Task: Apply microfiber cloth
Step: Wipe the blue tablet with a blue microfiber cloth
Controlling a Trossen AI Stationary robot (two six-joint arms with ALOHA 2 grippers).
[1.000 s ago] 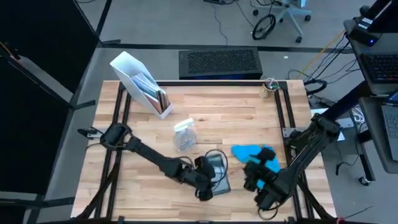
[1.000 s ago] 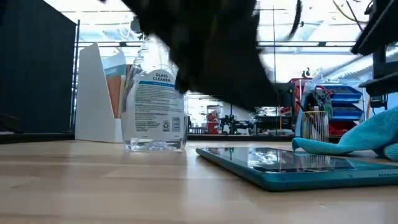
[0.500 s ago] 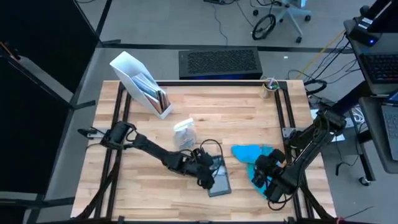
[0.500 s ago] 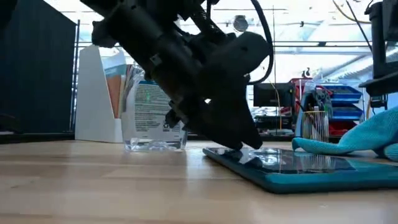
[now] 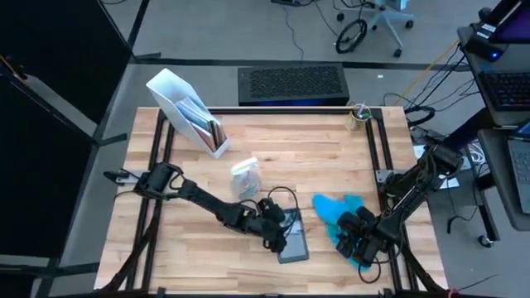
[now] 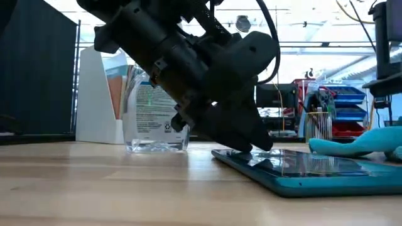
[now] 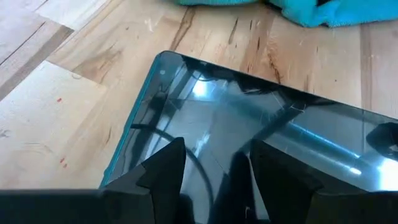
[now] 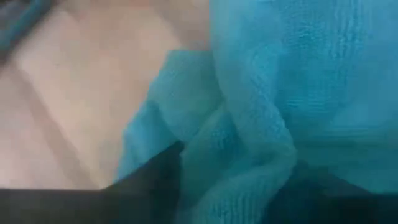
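The sky-blue microfiber cloth (image 5: 335,209) lies bunched on the table's near right, and my right gripper (image 5: 358,242) is shut on its near part. Left of it a flat tablet with a teal rim (image 5: 292,242) lies face up on the wood. My left gripper (image 5: 280,230) stands open on the tablet's far left end; the low view shows its fingertips (image 6: 254,143) down on the glass. A clear spray bottle (image 5: 245,178) stands upright just beyond the tablet. My left gripper rests both fingertips (image 7: 168,165) on the tablet's glass face (image 7: 211,134), near its far left end, slanting down from the table's left. The tablet lies flat on the table. My right gripper pinches a bunched fold of the cloth (image 8: 249,155) between its two fingers, several layers thick. It comes from the near right, slanting down. The rest of the cloth (image 6: 352,144) lies slack on the table.
A white file holder (image 5: 186,112) stands at the far left. A cup of pens (image 5: 358,116) sits at the far right corner. A dark mesh-topped box lies beyond the far edge. Bare wood stretches across the table's far middle and near left.
My left gripper has come down and toward the far edge onto the tablet's end, and the tablet has slid a little toward the right. My right gripper has shifted slightly right with the cloth, whose heap now lies lower and flatter.
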